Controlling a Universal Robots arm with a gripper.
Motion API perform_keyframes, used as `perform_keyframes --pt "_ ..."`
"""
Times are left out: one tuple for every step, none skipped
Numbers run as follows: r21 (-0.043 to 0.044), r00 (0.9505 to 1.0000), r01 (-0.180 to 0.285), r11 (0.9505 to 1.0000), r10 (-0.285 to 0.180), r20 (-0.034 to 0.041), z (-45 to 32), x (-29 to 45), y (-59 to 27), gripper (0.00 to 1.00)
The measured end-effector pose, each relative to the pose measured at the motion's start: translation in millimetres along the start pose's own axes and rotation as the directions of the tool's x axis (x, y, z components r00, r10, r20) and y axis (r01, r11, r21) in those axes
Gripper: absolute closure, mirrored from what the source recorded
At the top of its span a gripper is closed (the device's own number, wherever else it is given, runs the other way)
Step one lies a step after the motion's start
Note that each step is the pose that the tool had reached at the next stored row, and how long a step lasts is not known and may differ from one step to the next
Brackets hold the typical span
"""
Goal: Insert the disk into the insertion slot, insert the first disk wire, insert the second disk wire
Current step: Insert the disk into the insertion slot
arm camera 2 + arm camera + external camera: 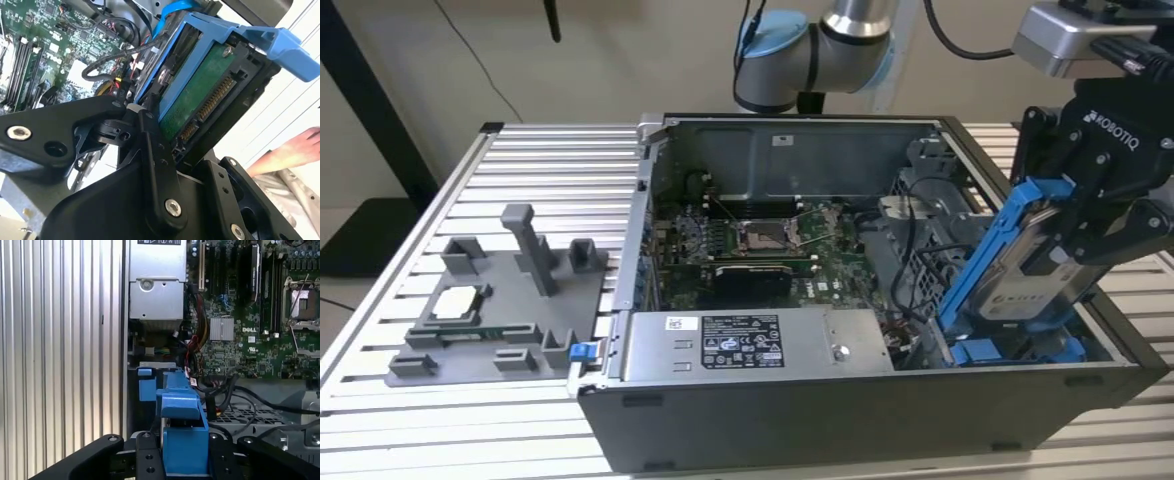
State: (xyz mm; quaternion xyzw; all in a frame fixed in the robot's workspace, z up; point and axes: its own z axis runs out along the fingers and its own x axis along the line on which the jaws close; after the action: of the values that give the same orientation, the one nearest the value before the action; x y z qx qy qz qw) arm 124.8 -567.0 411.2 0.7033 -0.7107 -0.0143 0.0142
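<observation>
Gripper: your gripper (1078, 235) is clenched on the disk (1017, 292), with a black finger (152, 165) pressing each flat face.
Disk: it is steeply tilted. The lower end is down inside the computer case (854, 425) at the corner on the exterior view's right. The upper end leans out over the case wall.
Disk underside: in the second wrist view you see the green board (200, 100) with its connector pins exposed.
Slot: the insertion slot (1027, 352) sits directly under the disk's lower end, with blue tabs showing either side. The disk is not lying flat in it. You can't tell if the lower edge touches the bay.
Wires: black cables (115, 60) loop loose just beside the disk, over the motherboard (761, 265).
Power-supply box (747, 345): it runs along the case's near edge, beside the slot.
Table (454, 180): slatted metal, with a grey fixture (494, 320) on it near the case, at the exterior view's left.
Person: a hand (287, 150) is near the gripper in the second wrist view.
</observation>
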Motion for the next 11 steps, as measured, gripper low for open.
perform_keyframes --pt "0.0001 1.0000 0.000 1.0000 0.000 0.0000 0.9 0.2 0.0 1.00" --pt "0.0001 1.0000 0.000 1.0000 0.000 0.0000 1.2 0.8 -0.1 1.00" --pt "0.0001 1.0000 0.000 1.0000 0.000 0.0000 1.5 1.9 -0.2 1.00" --pt "0.0002 1.0000 0.000 1.0000 0.000 0.0000 1.7 3.2 -0.2 1.00" --pt "0.0000 1.0000 0.000 1.0000 0.000 0.0000 2.0 4.2 -0.2 1.00" --pt "0.0000 1.0000 0.000 1.0000 0.000 0.0003 2.9 4.5 -0.2 1.00" --pt "0.0000 1.0000 0.000 1.0000 0.000 0.0001 4.0 4.5 -0.1 1.00" --pt "0.0001 1.0000 0.000 1.0000 0.000 -0.0001 5.3 4.5 0.0 1.00" --pt "0.0001 1.0000 0.000 1.0000 0.000 0.0000 6.8 4.5 0.0 1.00" --pt "0.0001 1.0000 0.000 1.0000 0.000 0.0002 8.4 4.5 0.1 1.00" --pt "0.0001 1.0000 0.000 1.0000 0.000 0.0000 9.7 4.5 0.2 1.00"
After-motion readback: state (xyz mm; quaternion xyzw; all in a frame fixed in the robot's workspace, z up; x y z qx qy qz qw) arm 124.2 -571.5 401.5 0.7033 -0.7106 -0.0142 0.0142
